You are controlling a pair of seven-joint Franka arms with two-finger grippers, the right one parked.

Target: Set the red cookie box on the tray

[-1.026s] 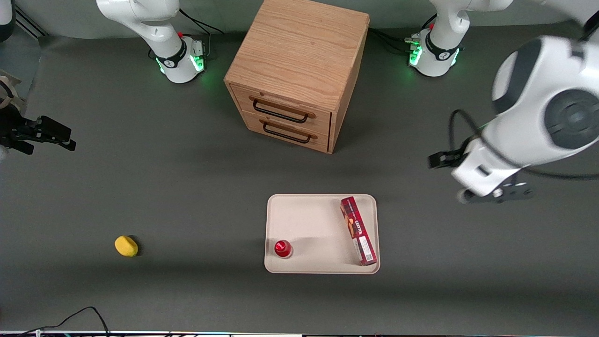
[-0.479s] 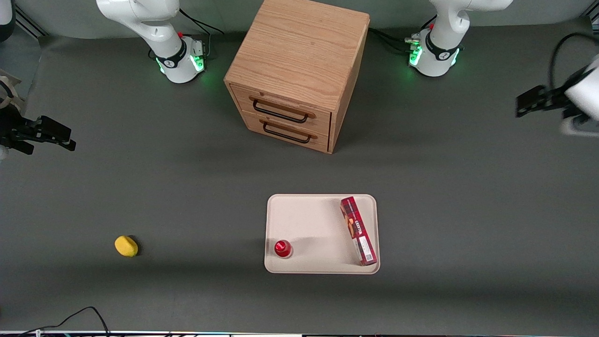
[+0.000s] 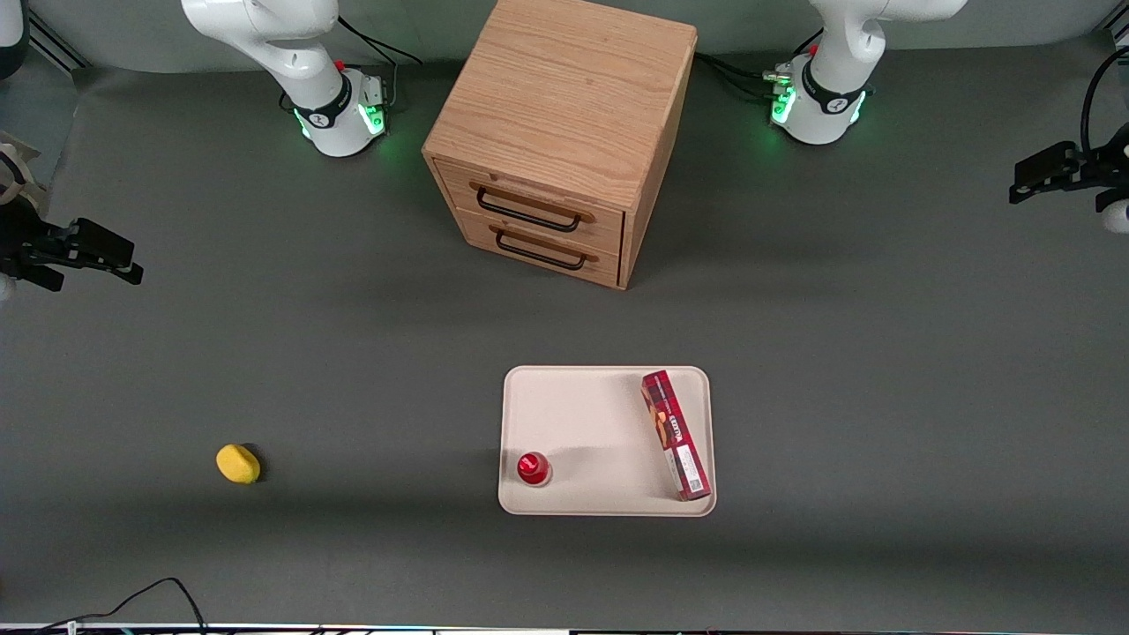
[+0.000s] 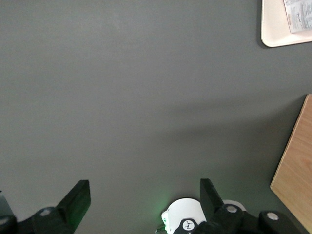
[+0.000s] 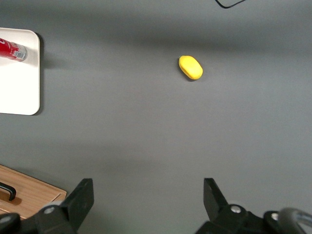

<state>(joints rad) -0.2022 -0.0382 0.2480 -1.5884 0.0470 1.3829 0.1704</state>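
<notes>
The red cookie box (image 3: 676,435) lies flat on the cream tray (image 3: 591,414), along the tray's edge toward the working arm's end, with its white label end nearest the front camera. My left gripper (image 3: 1030,179) hovers at the working arm's end of the table, far from the tray and farther from the front camera than it. In the left wrist view the gripper (image 4: 145,200) is open over bare grey table, with nothing between its fingers (image 4: 78,200). That view catches only a corner of the tray (image 4: 275,34) and the box's label end (image 4: 300,14).
A wooden two-drawer cabinet (image 3: 564,132) stands mid-table, farther from the front camera than the tray. A small red-capped object (image 3: 533,467) stands on the tray near its front edge. A yellow object (image 3: 237,463) lies toward the parked arm's end. The arm's base (image 4: 185,222) shows between the fingers.
My left arm has swung away from beside the tray toward its own end of the table, farther from the front camera. The red cookie box has stayed put on the tray.
</notes>
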